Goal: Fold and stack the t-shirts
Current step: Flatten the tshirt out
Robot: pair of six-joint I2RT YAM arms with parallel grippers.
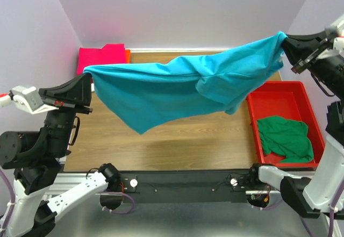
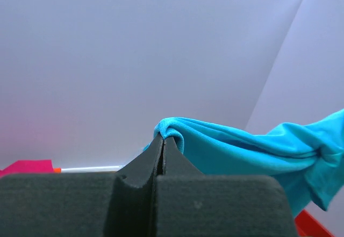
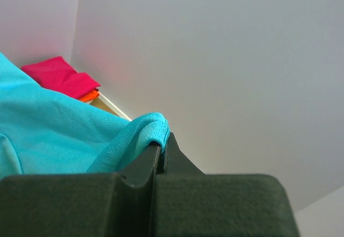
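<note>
My top view looks down from behind the bases over the surface (image 1: 177, 140). Wrist views hug the left tool (image 2: 163, 139) and right tool (image 3: 163, 138), facing walls; all share the teal t-shirt (image 1: 161, 86).

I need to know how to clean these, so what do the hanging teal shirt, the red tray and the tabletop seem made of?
The teal shirt: soft matte knit cloth, likely; it sags and creases as it hangs, and a fine weave shows up close. The red tray: probably moulded plastic, smooth, slight sheen, stiff upright walls. The tabletop: wood-grain planks, matte; real wood or laminate, cannot tell.
</note>
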